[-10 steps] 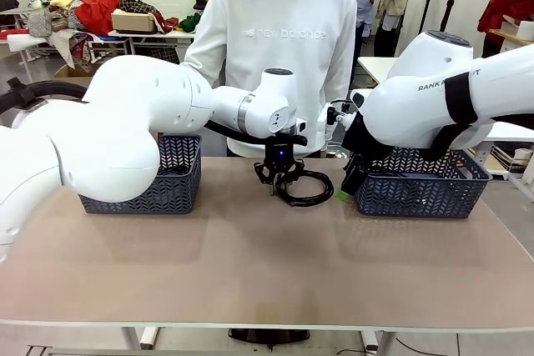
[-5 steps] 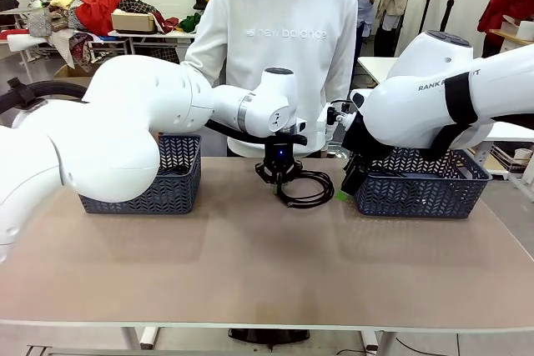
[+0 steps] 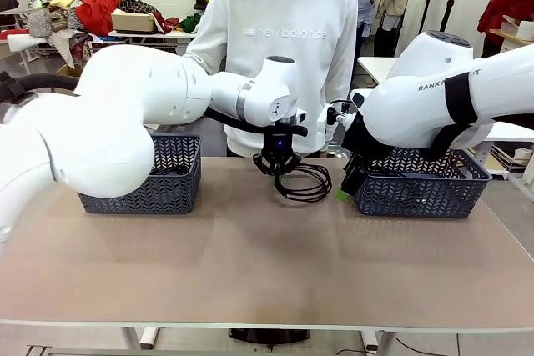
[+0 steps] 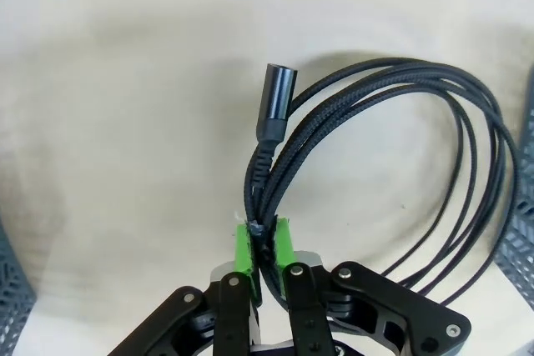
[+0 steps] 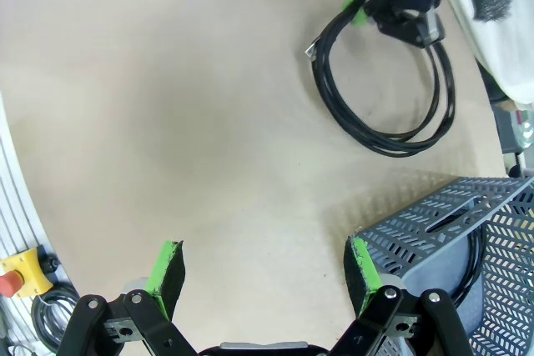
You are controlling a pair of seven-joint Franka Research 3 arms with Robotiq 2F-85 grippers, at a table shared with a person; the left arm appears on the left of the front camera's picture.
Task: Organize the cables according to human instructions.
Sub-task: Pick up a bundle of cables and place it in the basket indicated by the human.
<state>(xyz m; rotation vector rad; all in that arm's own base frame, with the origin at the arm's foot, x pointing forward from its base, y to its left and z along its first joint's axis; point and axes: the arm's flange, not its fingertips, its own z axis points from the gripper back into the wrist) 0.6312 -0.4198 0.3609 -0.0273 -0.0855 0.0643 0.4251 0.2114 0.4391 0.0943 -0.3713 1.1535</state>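
A coiled black cable (image 3: 309, 183) hangs at the table's far middle, one side pinched in my left gripper (image 3: 279, 172), which is shut on it. The left wrist view shows the green pads (image 4: 244, 248) of that gripper (image 4: 264, 248) squeezing the bundled strands, with the cable's loop (image 4: 392, 81) and its cylindrical plug (image 4: 278, 102) beyond. My right gripper (image 5: 263, 277) is open and holds nothing; it hovers by the right basket's near corner (image 3: 345, 189). From there I see the coil (image 5: 392, 114) and the left gripper (image 5: 367, 2). The person (image 3: 284, 39) in the white sweatshirt stands behind the table.
A dark mesh basket (image 3: 154, 179) stands at the far left of the table and another (image 3: 421, 189) at the far right. A black cord (image 5: 477, 248) lies inside the right basket (image 5: 450, 231). The near half of the tan tabletop (image 3: 250, 264) is open.
My left gripper went from open around the coil to shut on it and has risen slightly, lifting the coil's near side. My right arm has stayed still.
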